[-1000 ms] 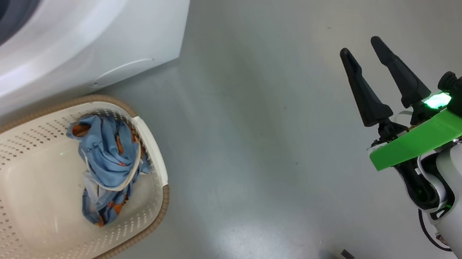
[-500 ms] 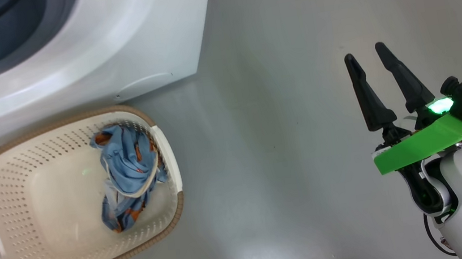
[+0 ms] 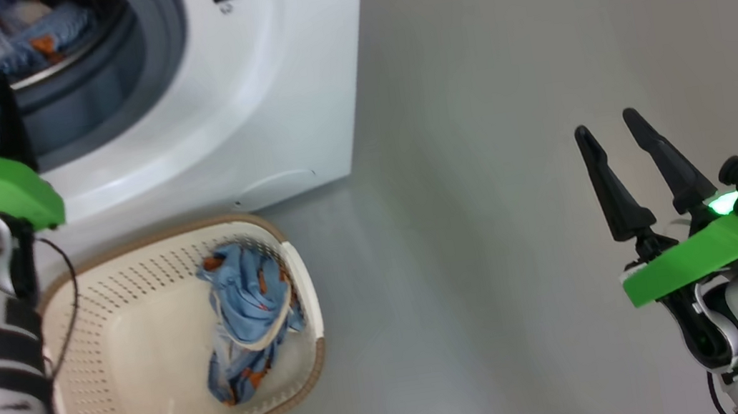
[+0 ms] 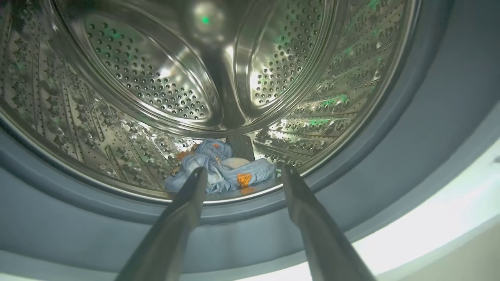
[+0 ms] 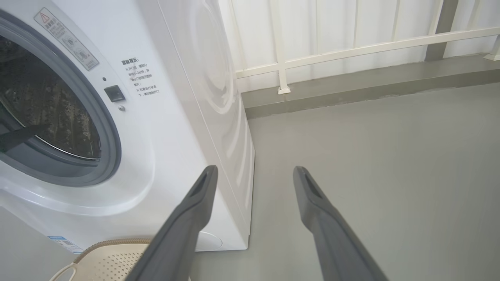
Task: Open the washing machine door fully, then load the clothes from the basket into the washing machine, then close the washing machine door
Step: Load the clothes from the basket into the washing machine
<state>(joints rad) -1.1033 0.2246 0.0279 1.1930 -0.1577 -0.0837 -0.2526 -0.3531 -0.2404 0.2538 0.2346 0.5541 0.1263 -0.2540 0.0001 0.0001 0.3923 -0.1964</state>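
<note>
1. The smooth grey floor [image 3: 507, 108] spreads out to the right of the machine, and a white panelled wall with a rail [image 5: 351, 47] closes it off at the back.
2. The big white boxy front-loading washing machine [image 3: 268, 105] stands on that floor. Its round mouth is open to view, with printed labels and a small dark latch socket on the panel beside it.
3. Inside it, a perforated steel drum [image 4: 156, 78] shines, ringed by a grey-blue rubber gasket [image 4: 390, 156].
4. The small rectangular cream plastic basket [image 3: 137, 355], with perforated sides and a brown woven-look rim, sits on the floor just in front of the machine's lower front.
5. The light blue clothes, printed with orange-brown figures and trimmed in cream, lie in two heaps. One [image 3: 251, 317] is crumpled against the basket's right-hand wall. The other [image 4: 222, 171] rests at the bottom of the drum near its front lip.
6. The left pincer [image 4: 243, 168] points into the machine's mouth at the gasket, its two long dark fingers spread wide and holding nothing. I cannot tell whether the tips touch the cloth.
7. The right pincer [image 3: 605, 122] hovers over the floor, well apart from the basket and machine. It too is spread wide and empty, with a bright green bracket [image 3: 697, 258] on its wrist.
</note>
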